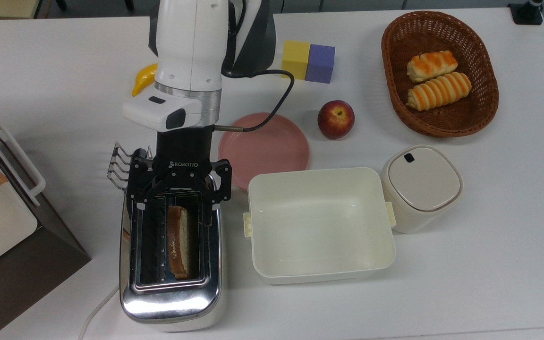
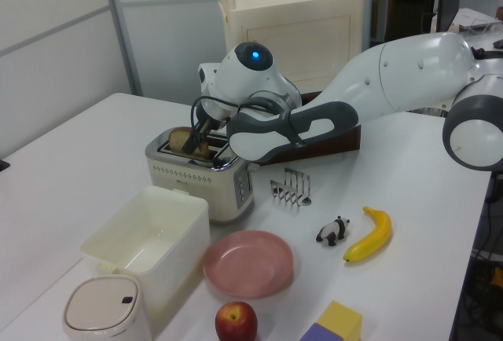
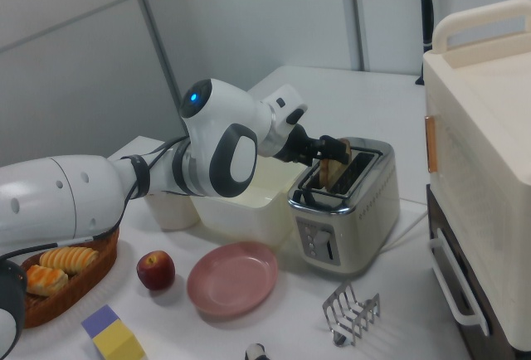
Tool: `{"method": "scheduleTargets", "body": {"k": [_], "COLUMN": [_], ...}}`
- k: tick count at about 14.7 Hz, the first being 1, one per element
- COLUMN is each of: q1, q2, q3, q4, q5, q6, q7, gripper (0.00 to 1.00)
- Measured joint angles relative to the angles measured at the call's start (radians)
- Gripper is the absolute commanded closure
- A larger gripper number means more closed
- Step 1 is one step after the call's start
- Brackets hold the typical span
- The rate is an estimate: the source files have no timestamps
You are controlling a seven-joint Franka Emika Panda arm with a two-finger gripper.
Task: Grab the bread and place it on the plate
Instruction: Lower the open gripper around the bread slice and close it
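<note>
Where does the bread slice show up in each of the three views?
Top view: the bread stands on edge in the toaster's right slot, lower left of the picture.
Left view: the bread pokes from the toaster, left of centre.
Right view: the bread rises from the toaster, right of centre.
Shared landmark: the chrome toaster, near the pink plate.

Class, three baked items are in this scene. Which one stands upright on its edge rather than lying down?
The bread slice standing on edge in the toaster; the two striped rolls lie flat in the wicker basket.
</note>
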Motion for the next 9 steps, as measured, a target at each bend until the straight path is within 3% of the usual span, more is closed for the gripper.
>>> {"method": "scheduleTargets", "body": {"k": [1, 2, 9], "q1": [-0.001, -0.002, -0.005], "q2": [0.002, 0.002, 0.003], "q3": [0.0, 0.0, 0.007], "q4": [0.001, 0.004, 0.012], "q5": [0.0, 0.0, 0.0], "q6": [0.004, 0.004, 0.004], "q7": [0.0, 0.0, 0.0], "gripper": [0.87, 1.0, 1.0]}}
